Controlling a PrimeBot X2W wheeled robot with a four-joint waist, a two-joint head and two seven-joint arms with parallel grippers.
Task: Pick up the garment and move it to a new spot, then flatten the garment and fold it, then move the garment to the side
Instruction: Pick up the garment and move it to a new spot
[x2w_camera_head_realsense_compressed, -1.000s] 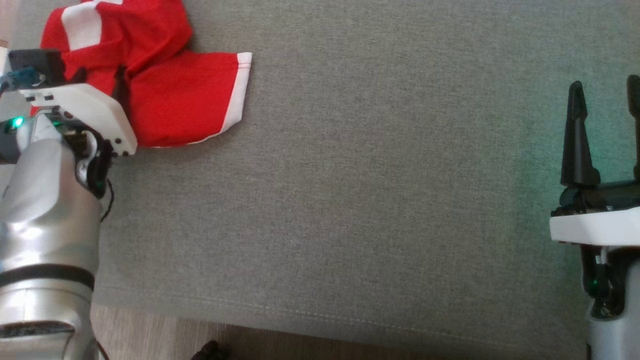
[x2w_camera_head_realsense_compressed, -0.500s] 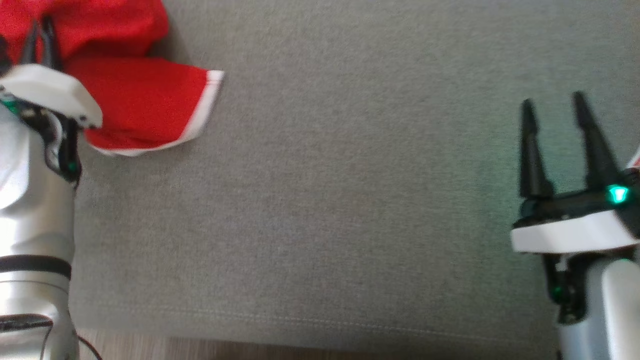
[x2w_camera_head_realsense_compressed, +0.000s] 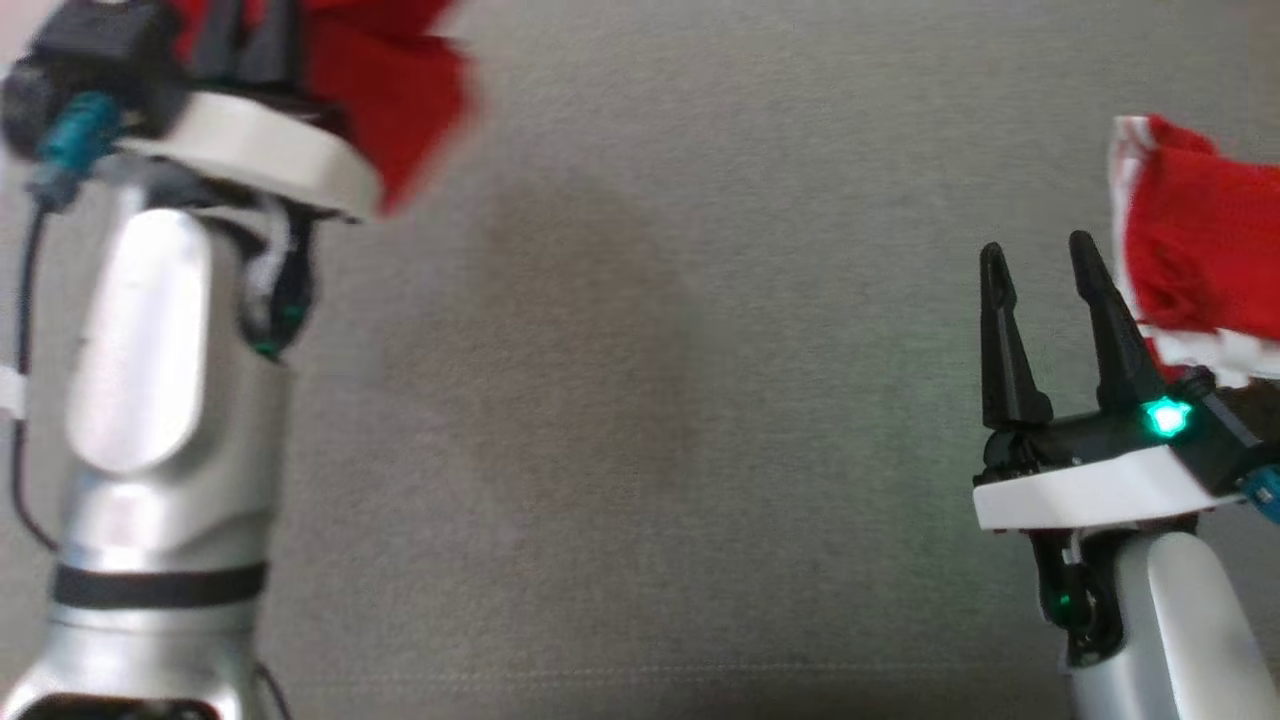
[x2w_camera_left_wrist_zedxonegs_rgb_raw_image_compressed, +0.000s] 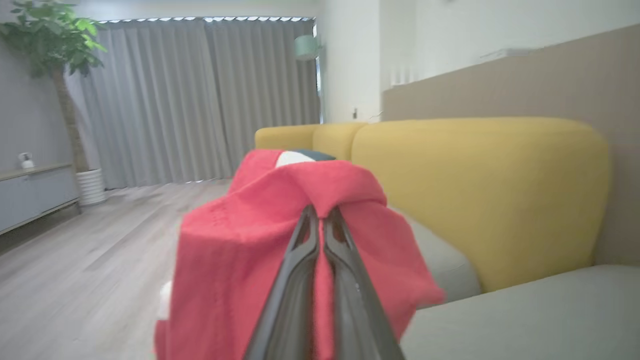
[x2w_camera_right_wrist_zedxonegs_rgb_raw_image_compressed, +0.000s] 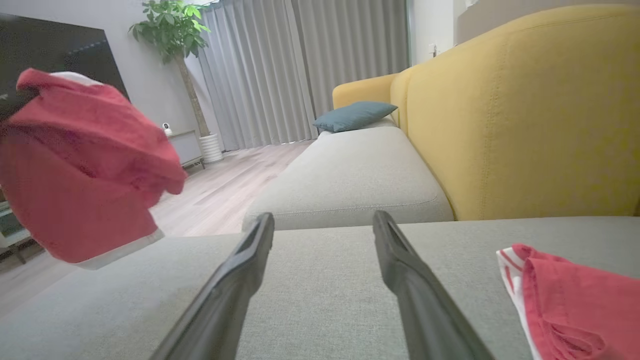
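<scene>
The garment (x2w_camera_left_wrist_zedxonegs_rgb_raw_image_compressed: 240, 240) is red with white trim. It hangs bunched in the air from my left gripper (x2w_camera_left_wrist_zedxonegs_rgb_raw_image_compressed: 321, 216), whose two dark fingers are shut on a fold at its top. In the head view the garment (x2w_camera_head_realsense_compressed: 400, 80) shows blurred at the upper left, behind my left wrist housing (x2w_camera_head_realsense_compressed: 260, 150). The right wrist view has it hanging (x2w_camera_right_wrist_zedxonegs_rgb_raw_image_compressed: 85, 175) above the seat's left end. My right gripper (x2w_camera_head_realsense_compressed: 1036, 248) stands open over the grey seat at the lower right, nothing between its fingers (x2w_camera_right_wrist_zedxonegs_rgb_raw_image_compressed: 240, 280).
A second red and white cloth (x2w_camera_head_realsense_compressed: 1200, 250) lies on the grey seat (x2w_camera_head_realsense_compressed: 650, 400) just right of my right gripper. The yellow sofa back (x2w_camera_right_wrist_zedxonegs_rgb_raw_image_compressed: 525, 100) rises behind. A teal cushion (x2w_camera_right_wrist_zedxonegs_rgb_raw_image_compressed: 355, 115) lies on the far seat. Wooden floor (x2w_camera_left_wrist_zedxonegs_rgb_raw_image_compressed: 75, 280) lies beyond the seat edge.
My left gripper has shut on the red garment and lifted it off the seat. The head view has shifted, bringing the second red cloth in at the right. The right gripper stays open.
</scene>
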